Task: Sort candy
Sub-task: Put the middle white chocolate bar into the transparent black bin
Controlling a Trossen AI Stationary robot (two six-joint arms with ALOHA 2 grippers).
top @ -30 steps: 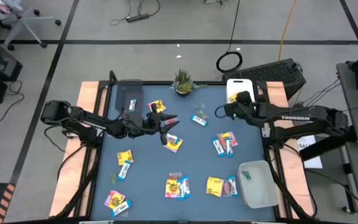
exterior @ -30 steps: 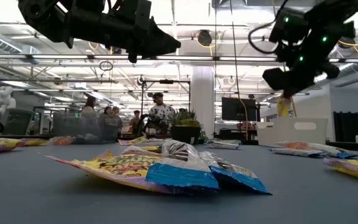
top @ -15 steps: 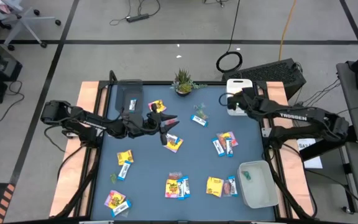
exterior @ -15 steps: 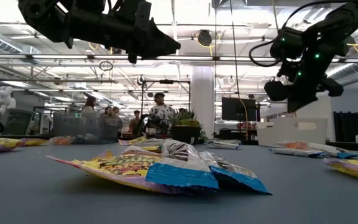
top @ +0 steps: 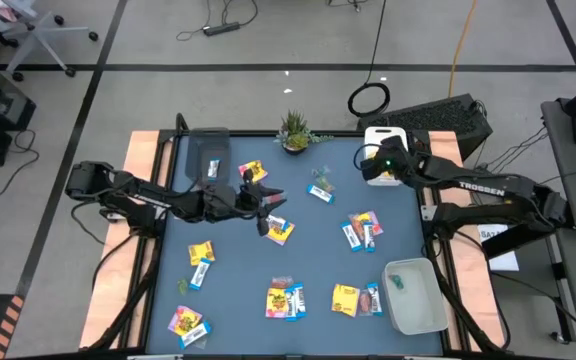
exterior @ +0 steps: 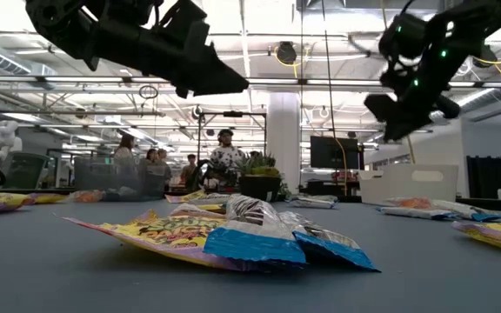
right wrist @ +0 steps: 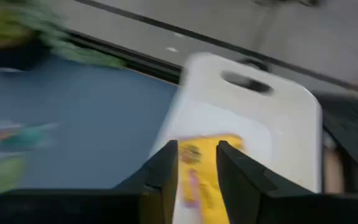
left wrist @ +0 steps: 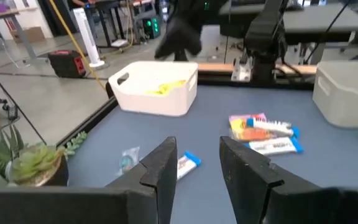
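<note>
Many wrapped candies lie flat on the blue table top [top: 238,300]: yellow packets [top: 280,231] [top: 253,170], blue-and-white bars [top: 321,192] [top: 198,275] and mixed heaps [top: 363,230] [top: 286,300]. My left gripper [top: 268,203] is open and empty, hanging above the table just on the far side of a yellow packet; its fingers also show in the left wrist view [left wrist: 197,168]. My right gripper [top: 373,165] [right wrist: 196,180] is open above the white bin [top: 383,140] at the far right. A yellow packet [right wrist: 197,165] lies inside that bin.
A small potted plant [top: 294,130] stands at the far edge. A clear bin [top: 206,155] sits at the far left, and a grey bin [top: 415,295] holding a green piece at the near right. The near candy heap [exterior: 233,235] fills the low view. People stand in the room behind.
My right gripper has stayed above the white bin and opened a little. My left gripper has tipped its fingertips down a little and otherwise stayed in place. The candies on the table have not moved.
</note>
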